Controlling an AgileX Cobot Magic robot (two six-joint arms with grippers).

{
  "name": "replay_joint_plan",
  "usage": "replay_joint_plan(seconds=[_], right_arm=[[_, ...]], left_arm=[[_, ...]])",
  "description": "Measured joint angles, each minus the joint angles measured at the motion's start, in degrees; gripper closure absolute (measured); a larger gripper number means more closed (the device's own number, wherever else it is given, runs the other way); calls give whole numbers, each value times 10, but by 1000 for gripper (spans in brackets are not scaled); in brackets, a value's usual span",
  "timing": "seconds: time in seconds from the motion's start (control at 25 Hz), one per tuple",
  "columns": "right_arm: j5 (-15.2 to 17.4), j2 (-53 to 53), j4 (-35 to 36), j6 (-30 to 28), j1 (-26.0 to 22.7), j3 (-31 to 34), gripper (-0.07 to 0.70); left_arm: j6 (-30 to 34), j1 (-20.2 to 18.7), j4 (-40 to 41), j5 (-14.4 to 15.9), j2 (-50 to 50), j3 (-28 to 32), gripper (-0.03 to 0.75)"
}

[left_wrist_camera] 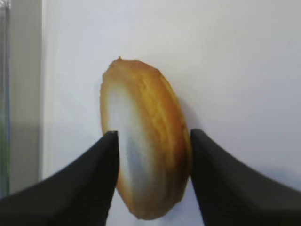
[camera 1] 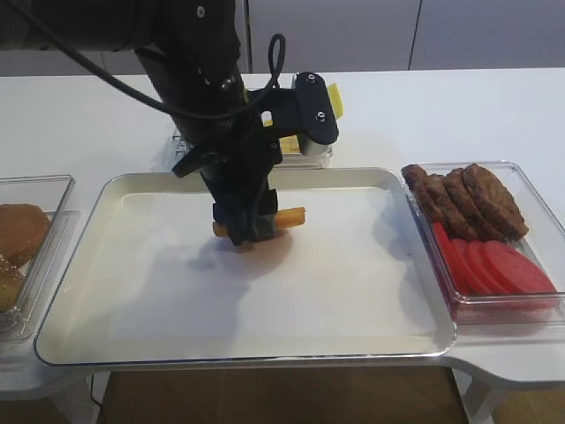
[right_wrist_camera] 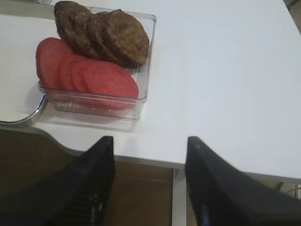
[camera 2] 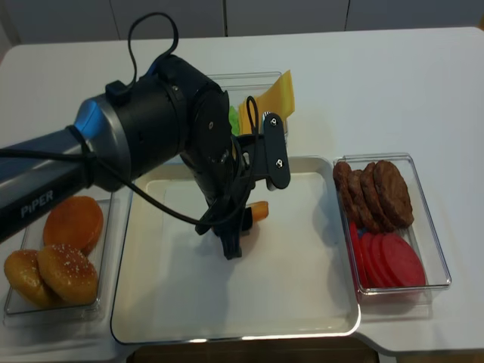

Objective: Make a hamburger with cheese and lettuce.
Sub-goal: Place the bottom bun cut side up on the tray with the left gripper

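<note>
The held item is one bun half [left_wrist_camera: 146, 160] with a pale cut face and a golden-brown rim. It stands on edge between the fingers of my left gripper [left_wrist_camera: 153, 134], which touch both its faces and are opening. In the high views this gripper [camera 1: 247, 231] points down over the back middle of the metal tray [camera 1: 353, 291], with only an orange edge of the bun [camera 1: 291, 215] showing. Yellow cheese slices [camera 2: 276, 94] and a bit of green lettuce [camera 2: 233, 117] sit in a clear box behind the arm. My right gripper [right_wrist_camera: 150, 139] is open and holds nothing, over the table's front edge.
A clear container on the right holds brown patties [camera 1: 468, 199] and red tomato slices [camera 1: 499, 265]. Another on the left holds more buns [camera 2: 72, 223]. The big left arm [camera 2: 151, 136] hides much of the back boxes.
</note>
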Motion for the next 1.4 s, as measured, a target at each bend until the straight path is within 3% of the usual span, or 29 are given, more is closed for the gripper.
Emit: replay_joint_plan(seconds=[0.44,0.64,0.92,1.12,1.4], right_arm=[[0,0,0,0,0,0,240],[0,0,0,0,0,0,240],[0,0,0,0,0,0,240],[0,0,0,0,0,0,240],[0,0,0,0,0,0,240]], left_arm=[[-24,0,-54,37,0,0,304],[-134,0,-42,70,0,-17,301],[-320,0,-5,146,0,-60,301],[-414,0,-14,152,0,-64,302],[-445,27,-87,153,0,-64,302]])
